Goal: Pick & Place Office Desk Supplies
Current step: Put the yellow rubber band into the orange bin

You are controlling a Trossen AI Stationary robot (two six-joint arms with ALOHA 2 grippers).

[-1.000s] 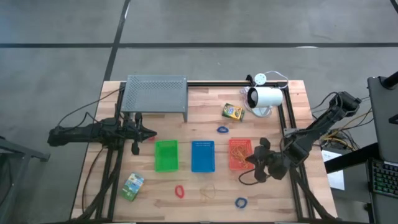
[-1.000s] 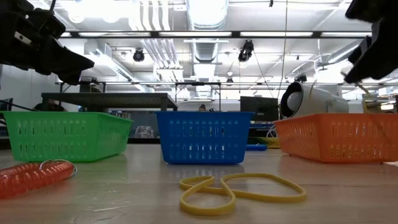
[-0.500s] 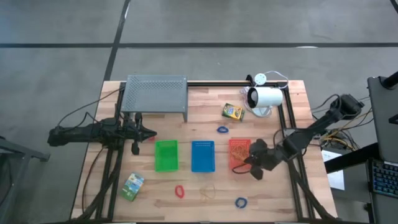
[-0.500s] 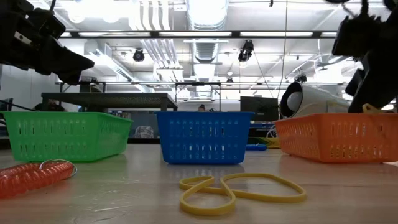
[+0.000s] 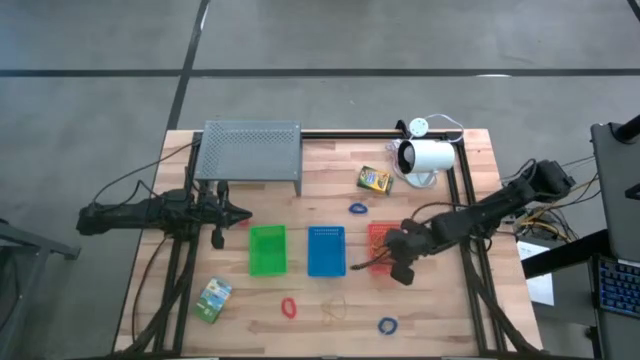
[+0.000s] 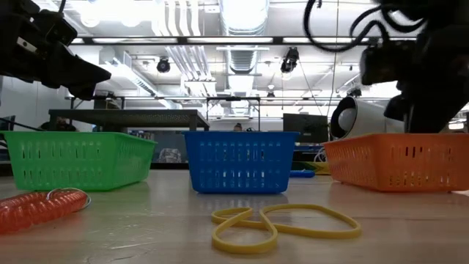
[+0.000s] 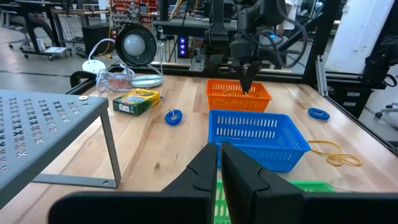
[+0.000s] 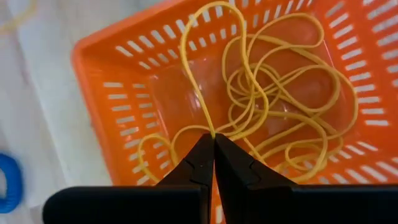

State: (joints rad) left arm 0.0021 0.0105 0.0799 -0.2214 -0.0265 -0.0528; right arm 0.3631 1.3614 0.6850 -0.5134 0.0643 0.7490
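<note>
Right gripper [image 8: 213,138] jaws pinched on rubber band [image 8: 193,81] over orange basket [image 8: 106,68] (left gripper [image 7: 219,152] closed, empty; no legible writing)

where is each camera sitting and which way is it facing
High: overhead, straight down; both arms, right gripper over the orange basket.
Low: table height, level across; yellow rubber band nearest.
Left wrist: past the shut left gripper toward the blue basket.
Right wrist: down into the orange basket, pinching a rubber band.
All four share the orange basket.
</note>
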